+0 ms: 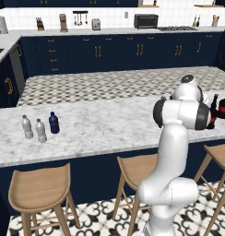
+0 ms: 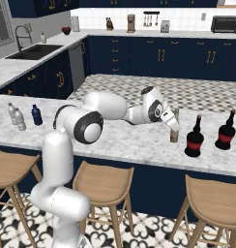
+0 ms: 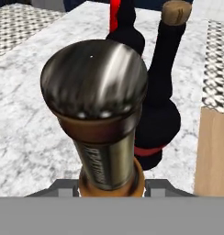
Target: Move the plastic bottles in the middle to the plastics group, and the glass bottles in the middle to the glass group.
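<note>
Plastics group [image 1: 40, 127]: three bottles, far end of table [image 2: 129, 140]. Amber bottle [image 2: 174, 127]: gripper [image 2: 173, 127] fingers closed round it, just beside two black red-banded bottles [image 2: 194, 139]. Judged nearly complete; release pending.

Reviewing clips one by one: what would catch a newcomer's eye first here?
The white arm stretches across the marble counter, its gripper closed on the amber bottle. Two black red-banded bottles stand just beyond it. Far to the left stand two clear bottles and a dark blue bottle.
</note>
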{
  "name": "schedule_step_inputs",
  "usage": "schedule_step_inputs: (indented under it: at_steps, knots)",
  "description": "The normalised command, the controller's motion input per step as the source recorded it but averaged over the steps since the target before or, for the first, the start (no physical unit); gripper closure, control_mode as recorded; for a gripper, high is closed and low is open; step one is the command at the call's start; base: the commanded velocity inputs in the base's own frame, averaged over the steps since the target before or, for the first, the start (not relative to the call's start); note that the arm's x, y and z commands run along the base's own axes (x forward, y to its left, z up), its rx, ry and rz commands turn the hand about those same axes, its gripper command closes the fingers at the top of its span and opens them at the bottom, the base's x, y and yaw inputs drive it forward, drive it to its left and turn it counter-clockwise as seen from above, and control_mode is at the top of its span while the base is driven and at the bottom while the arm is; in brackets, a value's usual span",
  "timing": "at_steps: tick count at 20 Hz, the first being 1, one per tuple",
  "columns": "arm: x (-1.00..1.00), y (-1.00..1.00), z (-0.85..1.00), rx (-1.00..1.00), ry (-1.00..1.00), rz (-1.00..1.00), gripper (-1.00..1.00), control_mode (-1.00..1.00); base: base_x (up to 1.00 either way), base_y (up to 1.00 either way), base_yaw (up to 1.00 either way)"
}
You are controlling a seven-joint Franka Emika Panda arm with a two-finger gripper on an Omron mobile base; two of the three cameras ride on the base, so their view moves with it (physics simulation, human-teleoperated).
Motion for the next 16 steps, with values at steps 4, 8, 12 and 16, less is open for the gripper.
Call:
schedule_step_inputs:
  at_steps: [4,8,12,16]
  knots:
    - [0.27,0.17,0.0,0.01,0.11,-0.17,1.0,-1.0,0.0,0.0,0.0]
    - [0.27,-0.12,-0.06,0.05,0.0,-0.08,1.0,-1.0,0.0,0.0,0.0]
    - [0.4,-0.31,0.0,0.07,0.0,-0.1,1.0,-1.0,0.0,0.0,0.0]
    - [0.24,-0.39,0.0,0.09,0.0,-0.05,1.0,-1.0,0.0,0.0,0.0]
